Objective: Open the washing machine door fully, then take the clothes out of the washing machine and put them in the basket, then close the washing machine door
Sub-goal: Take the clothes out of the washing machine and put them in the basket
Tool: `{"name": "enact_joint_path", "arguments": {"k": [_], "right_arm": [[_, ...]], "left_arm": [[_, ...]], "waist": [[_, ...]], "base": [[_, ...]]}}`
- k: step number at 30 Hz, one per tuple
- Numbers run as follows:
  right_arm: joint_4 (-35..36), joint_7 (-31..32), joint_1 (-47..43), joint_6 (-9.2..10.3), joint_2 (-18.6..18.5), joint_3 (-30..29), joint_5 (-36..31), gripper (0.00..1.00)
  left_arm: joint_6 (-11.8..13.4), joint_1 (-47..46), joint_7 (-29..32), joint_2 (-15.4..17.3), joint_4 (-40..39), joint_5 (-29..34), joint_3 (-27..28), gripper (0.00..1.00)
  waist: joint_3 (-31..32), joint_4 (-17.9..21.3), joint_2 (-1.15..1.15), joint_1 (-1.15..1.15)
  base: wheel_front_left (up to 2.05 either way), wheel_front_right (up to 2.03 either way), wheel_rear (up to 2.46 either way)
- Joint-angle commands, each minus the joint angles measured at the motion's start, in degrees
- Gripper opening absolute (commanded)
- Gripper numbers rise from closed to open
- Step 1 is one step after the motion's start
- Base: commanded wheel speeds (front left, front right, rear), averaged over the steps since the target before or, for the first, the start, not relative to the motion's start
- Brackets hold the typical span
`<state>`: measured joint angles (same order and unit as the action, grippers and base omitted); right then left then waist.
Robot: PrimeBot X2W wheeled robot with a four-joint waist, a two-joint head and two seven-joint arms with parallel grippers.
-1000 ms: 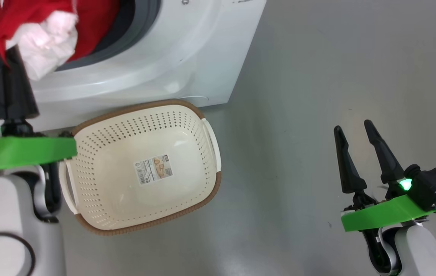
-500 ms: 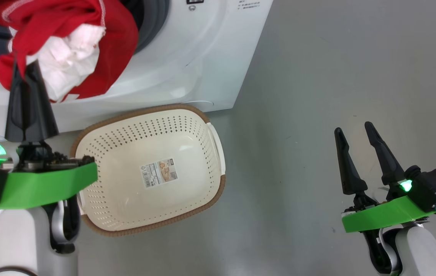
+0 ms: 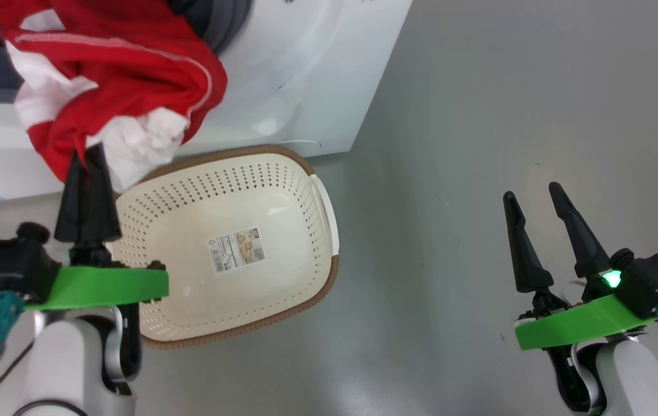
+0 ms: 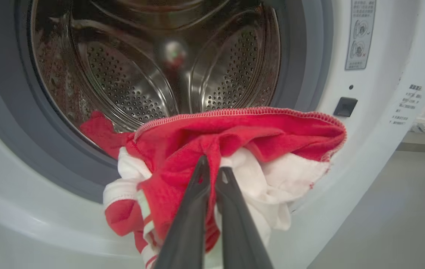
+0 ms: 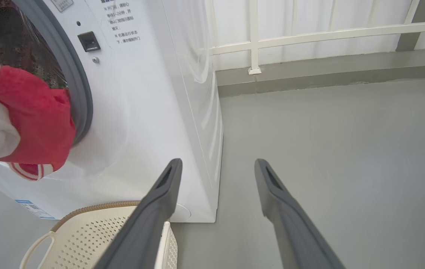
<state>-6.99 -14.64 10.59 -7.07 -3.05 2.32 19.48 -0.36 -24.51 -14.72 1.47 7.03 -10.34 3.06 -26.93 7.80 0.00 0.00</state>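
Quick headcount. One washing machine point(image 3: 306, 69), with one steel drum point(image 4: 152, 56), one small blue label point(image 5: 31, 208) low on its front and one black square slot point(image 4: 345, 107) on the front panel. One basket point(image 3: 236, 153), one paper sticker point(image 3: 235, 248) in the bottom of it. As for clothes point(image 3: 121, 63): one bunched-up clump, at least one red piece and one white piece, can't tell if more's tangled in. Two grippers, left gripper point(image 3: 87, 155) and right gripper point(image 3: 531, 192), two dark fingers point(image 3: 524, 254) each, so four total. Two green plates point(image 3: 103, 286), one behind each gripper.
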Motion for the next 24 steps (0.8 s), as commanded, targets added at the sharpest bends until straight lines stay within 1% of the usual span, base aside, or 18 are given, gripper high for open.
{"name": "enact_joint_path", "arguments": {"k": [1, 3, 10, 18, 20, 23, 24], "right_arm": [[1.6, -0.4, -0.2, -0.42, -0.2, 1.1, -0.5, 1.0], [1.6, -0.4, -0.1, -0.42, -0.1, 1.1, -0.5, 1.0], [1.8, -0.4, 1.0, -0.42, 0.0, 1.2, -0.2, 1.0], [2.2, -0.4, 2.7, -0.42, 0.1, 1.0, 0.0, 1.0], [2.3, -0.4, 3.2, -0.42, 0.1, 1.0, 0.1, 1.0], [2.4, -0.4, 3.9, -0.42, 0.1, 1.1, 0.4, 1.0], [2.5, -0.4, 4.2, -0.42, 0.2, 1.2, 0.5, 1.0]], "left_arm": [[0.0, 1.0, -0.3, 1.4, 0.8, 0.0, 1.1, 0.0], [-0.1, 1.0, -0.3, 1.4, 1.8, 0.1, 1.0, 0.0], [-0.6, -0.1, -0.3, 1.4, 10.5, 0.8, 0.7, 0.0], [-1.2, -5.0, -0.3, 1.4, 20.6, 1.4, 0.2, 0.0], [-1.2, -6.6, -0.3, 1.4, 22.9, 1.6, 0.2, 0.03], [-1.1, -9.0, -0.3, 1.4, 26.2, 2.3, 0.4, 0.1], [-1.1, -9.8, -0.3, 1.4, 27.2, 2.5, 0.5, 0.1]], "waist": [[-0.9, 0.2, 0.0, 0.0], [-1.3, 0.2, 0.0, 0.0], [-3.6, 0.8, 0.0, 0.0], [-7.7, 1.2, 0.0, 0.0], [-8.7, 1.3, 0.0, 0.0], [-10.2, 1.6, 0.0, 0.0], [-10.7, 1.8, 0.0, 0.0]], "base": [[0.0, 0.0, 0.0], [0.0, 0.0, 0.0], [0.0, 0.0, 0.0], [0.0, 0.0, 0.0], [0.0, 0.0, 0.0], [0.0, 0.0, 0.0], [0.0, 0.0, 0.0]]}}
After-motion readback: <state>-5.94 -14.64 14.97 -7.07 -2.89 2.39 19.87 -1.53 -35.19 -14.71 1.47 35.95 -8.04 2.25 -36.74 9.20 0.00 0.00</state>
